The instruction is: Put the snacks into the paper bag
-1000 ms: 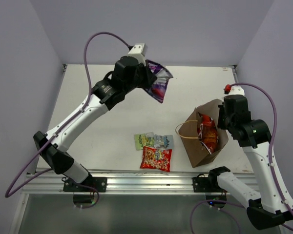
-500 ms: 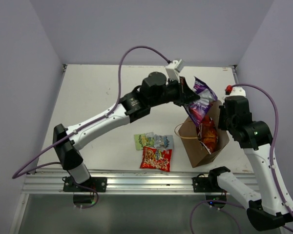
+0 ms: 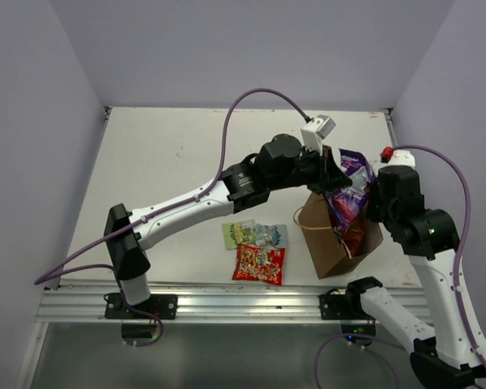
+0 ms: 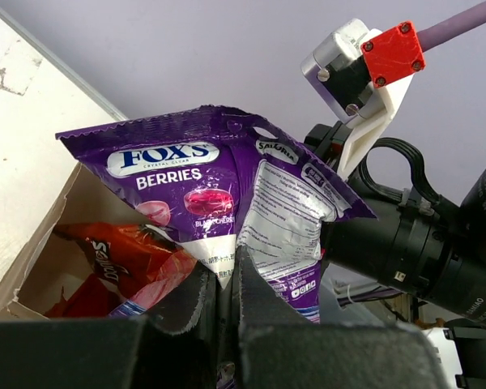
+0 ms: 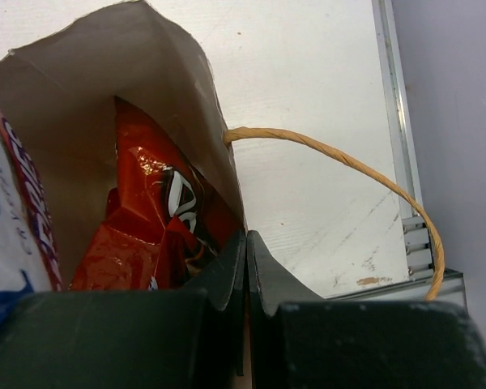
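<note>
change: left gripper [image 4: 225, 275] has swung from the back middle of the table across to the paper bag [image 3: 322, 243]
purple packet [image 4: 202, 182]: now hangs at the bag's open mouth, not yet released
left grip: clamped on one edge of the packet
right gripper [image 5: 245, 247]: pinched shut on the bag wall, holding the mouth open
inside: Doritos bag [image 5: 150, 219]
next: release looks due
on table: green packet [image 3: 236, 233], pale blue-white packet [image 3: 272, 236], red candy packet [image 3: 259, 264]
</note>
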Tool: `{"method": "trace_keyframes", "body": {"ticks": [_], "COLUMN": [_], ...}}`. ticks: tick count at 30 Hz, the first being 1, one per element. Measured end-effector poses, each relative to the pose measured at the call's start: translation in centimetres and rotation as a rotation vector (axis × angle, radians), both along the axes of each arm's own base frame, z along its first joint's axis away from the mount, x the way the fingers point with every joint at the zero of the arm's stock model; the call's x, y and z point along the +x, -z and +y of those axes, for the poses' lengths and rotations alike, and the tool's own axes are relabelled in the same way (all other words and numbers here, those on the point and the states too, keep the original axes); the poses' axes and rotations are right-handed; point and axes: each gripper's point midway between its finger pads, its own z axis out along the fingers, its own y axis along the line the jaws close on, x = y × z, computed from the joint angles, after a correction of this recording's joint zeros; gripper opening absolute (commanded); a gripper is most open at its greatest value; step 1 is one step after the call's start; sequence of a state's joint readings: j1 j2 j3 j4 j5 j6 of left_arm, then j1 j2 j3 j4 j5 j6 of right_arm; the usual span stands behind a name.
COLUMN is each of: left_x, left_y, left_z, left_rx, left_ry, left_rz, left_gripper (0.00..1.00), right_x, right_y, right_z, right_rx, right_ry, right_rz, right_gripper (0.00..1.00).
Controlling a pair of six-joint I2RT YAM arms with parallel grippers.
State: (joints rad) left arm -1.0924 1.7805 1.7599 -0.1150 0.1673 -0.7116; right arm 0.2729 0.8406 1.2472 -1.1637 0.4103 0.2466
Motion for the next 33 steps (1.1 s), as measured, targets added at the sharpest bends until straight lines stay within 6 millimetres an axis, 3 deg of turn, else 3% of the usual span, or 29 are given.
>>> {"method": "trace_keyframes", "body": {"ticks": [13, 16, 20, 24, 30, 33], "left_x": [-0.6, -0.5, -0.5, -0.6, 0.1, 0.6], "left_y": [2.8, 4.8, 9.6, 12.5, 11.4, 10.3], "left_z": [-2.6, -3.6, -5.1, -4.9, -3.3, -2.4], "left_rx": [0.026, 0.085, 0.228, 0.339, 0.443, 0.478], "left_ry": [0.065, 0.079, 0.09, 0.068, -0.012, -0.048], "left_rz": [-0.017, -0.003, 0.044, 0.076, 0.033, -0.008], "left_gripper": [0.0, 0.0, 0.0, 0.0, 0.0, 0.27], "right_x": [-0.9, -1.0, -1.0, -0.9, -0.7, -0.6], "right_y": [0.2, 0.2, 0.1, 0.0, 0.0, -0.1], "right_z": [-1.1, -1.1, -1.1, -0.8, -0.5, -0.3], "right_rx": [-0.033, -0.034, -0.033, -0.024, -0.01, -0.006], "right_ry": [0.038, 0.039, 0.036, 0.028, 0.015, 0.012], "right_rz": [0.018, 0.02, 0.019, 0.016, 0.009, 0.007], "right_gripper": [0.0, 0.0, 0.0, 0.0, 0.0, 0.0]}}
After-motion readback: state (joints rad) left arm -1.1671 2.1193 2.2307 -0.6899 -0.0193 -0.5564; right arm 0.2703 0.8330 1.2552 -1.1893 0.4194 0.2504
